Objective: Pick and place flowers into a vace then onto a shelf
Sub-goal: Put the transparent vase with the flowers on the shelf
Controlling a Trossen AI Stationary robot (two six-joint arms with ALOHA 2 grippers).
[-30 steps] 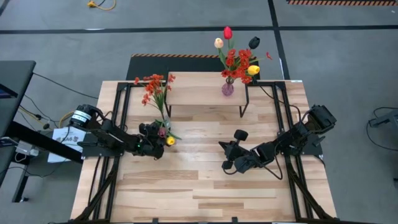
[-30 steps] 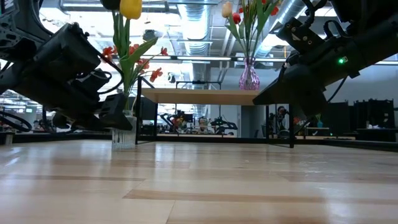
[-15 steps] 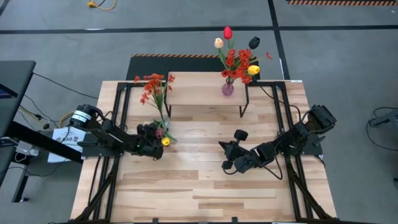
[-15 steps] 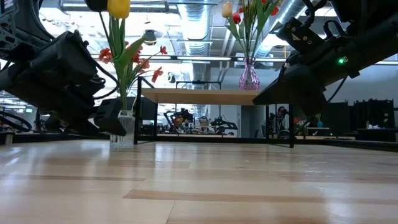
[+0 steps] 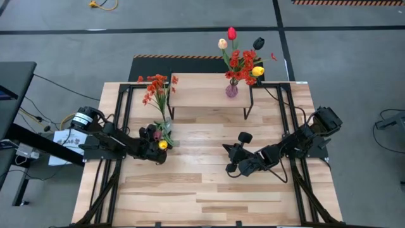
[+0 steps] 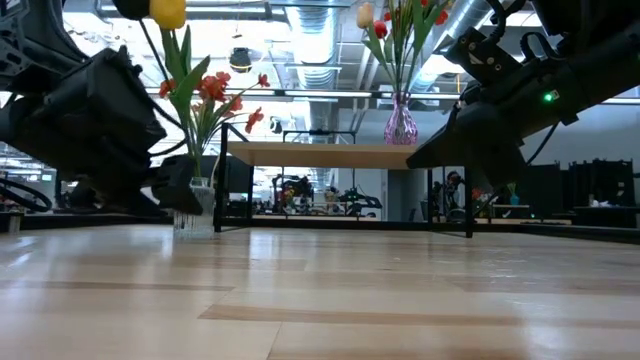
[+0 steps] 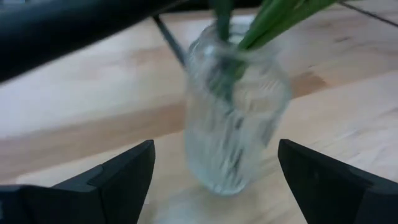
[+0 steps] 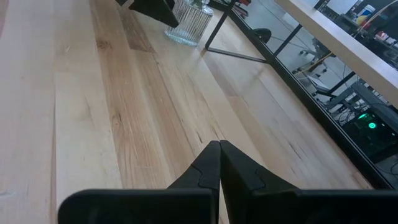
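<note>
The left gripper [image 7: 211, 186] has its fingers [image 7: 118, 177] spread wide on either side of a clear ribbed glass vase [image 7: 233, 118], which stands between them on the counter [image 5: 209, 196] just in front of the shelf's left legs; no finger appears to touch the glass. The risk from here, as a judgement: the vase is tall, narrow and top-heavy with long stems, so one finger meeting it before the other could push it over or slide it, and lifting it could knock the flowers against the shelf [image 5: 209, 95] edge just behind. This vase holds a yellow tulip, a pinkish one and sprays of red-orange blossoms [image 5: 155, 85], leaning toward the shelf. A second vase, pink glass [image 5: 231, 90], already stands on the shelf's right end with red, cream, dark and yellow tulips and more red blossoms. The right gripper [image 8: 219, 163] waits with fingers closed and empty over the counter, in front of the shelf's right half.
</note>
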